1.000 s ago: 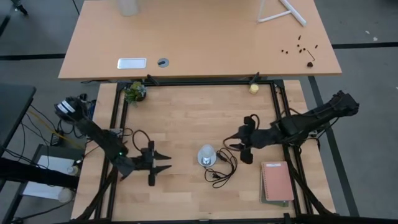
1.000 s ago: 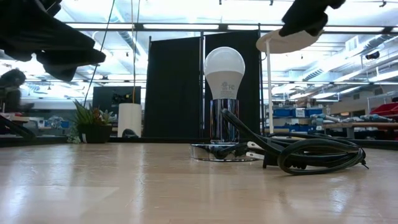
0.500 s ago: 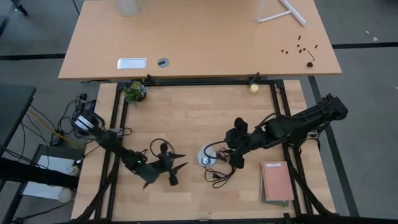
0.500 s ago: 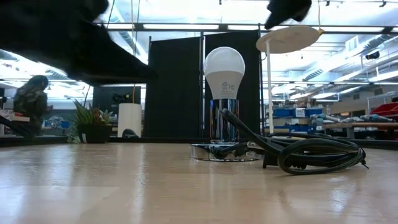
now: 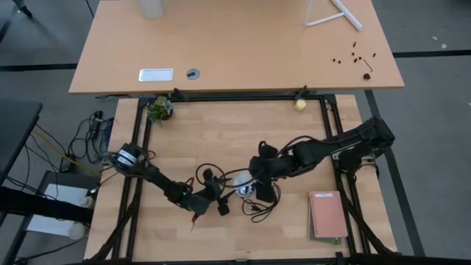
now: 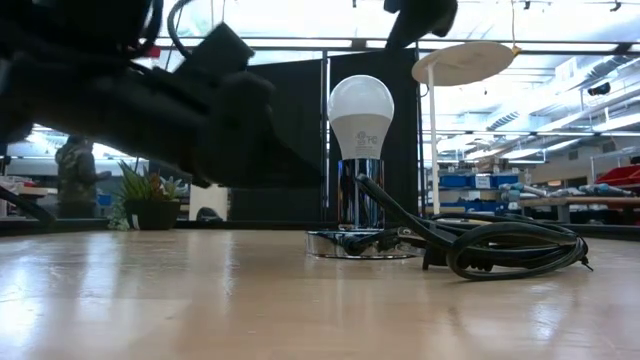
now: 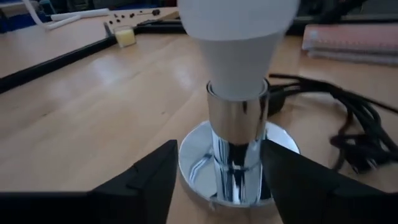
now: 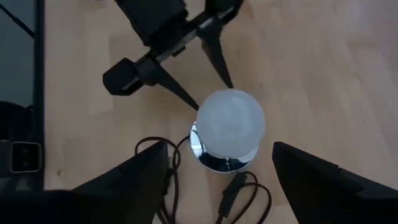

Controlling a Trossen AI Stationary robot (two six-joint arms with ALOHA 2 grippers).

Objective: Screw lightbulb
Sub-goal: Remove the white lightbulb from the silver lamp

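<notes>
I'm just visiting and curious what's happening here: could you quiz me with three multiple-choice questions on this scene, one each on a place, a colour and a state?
1. Where is the lightbulb?
A. upright in the chrome socket
B. lying on the notebook
C. held aloft

2. What colour is the cord?
A. red
B. black
C. white

3. How are both pincers?
A. shut on the bulb
B. open
C. out of sight

Answers: 1 A, the low view shows it standing there. 2 B, coiled beside the socket. 3 B, the left pincer flanks the socket, the right pincer hovers above the bulb.
</notes>
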